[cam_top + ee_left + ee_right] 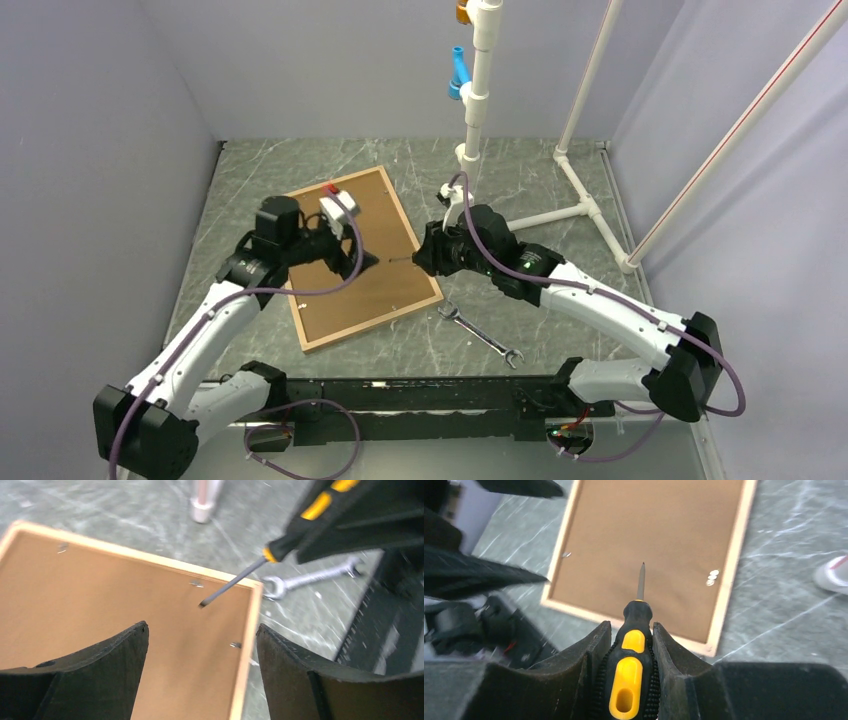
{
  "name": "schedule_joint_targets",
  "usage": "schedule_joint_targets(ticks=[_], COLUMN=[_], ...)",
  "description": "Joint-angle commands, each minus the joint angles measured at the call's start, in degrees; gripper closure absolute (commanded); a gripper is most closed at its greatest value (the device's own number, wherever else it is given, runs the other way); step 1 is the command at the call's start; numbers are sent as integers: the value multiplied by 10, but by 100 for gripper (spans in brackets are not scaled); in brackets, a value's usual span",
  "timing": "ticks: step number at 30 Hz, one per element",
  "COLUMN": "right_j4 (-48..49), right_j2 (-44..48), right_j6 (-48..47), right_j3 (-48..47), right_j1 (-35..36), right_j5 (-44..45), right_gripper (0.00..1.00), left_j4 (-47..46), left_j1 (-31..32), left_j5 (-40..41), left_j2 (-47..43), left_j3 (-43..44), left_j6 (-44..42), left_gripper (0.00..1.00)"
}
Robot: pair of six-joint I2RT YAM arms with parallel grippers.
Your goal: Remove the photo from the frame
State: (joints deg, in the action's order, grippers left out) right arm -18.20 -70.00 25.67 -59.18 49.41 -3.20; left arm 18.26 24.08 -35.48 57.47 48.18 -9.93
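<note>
On the table [530, 170], the frame [733, 565] lies face down, backing board [659, 530] up; the right gripper [630, 626] pinches a screwdriver [626, 680] over it, left gripper [201, 626] fingers spread.

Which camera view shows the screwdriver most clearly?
Right wrist view: the screwdriver sits central, its black-and-yellow handle clamped in the right gripper, shaft over the backing board. Left wrist view shows the shaft and part of the handle; top view, only a thin shaft.
</note>
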Motion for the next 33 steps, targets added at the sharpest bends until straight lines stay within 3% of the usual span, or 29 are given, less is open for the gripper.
schedule_joint_targets(ticks=[1,6,11,15,22,33], right_j4=[120,156,228,240,262,263], right_j2=[-7,-76,-131,-182,-234,-282], right_j6=[1,-7,-30,-37,-38,-56], right_j3=[27,1,-18,-51,-77,-119], right_j1=[8,10,10,9,6,-1], right_j5=[165,223,233,235,254,271], right_gripper=[100,100,100,100,100,100], left_j4=[-53,-26,33,67,48,64], left_j1=[-83,-182,-296,-357,-391,-392], left_j5=[77,162,164,185,185,198], left_j2=[9,90,197,263,310,364], left_j3=[11,37,87,120,103,116], left_j6=[92,179,262,280,261,259], left_gripper=[21,23,23,26,33,40])
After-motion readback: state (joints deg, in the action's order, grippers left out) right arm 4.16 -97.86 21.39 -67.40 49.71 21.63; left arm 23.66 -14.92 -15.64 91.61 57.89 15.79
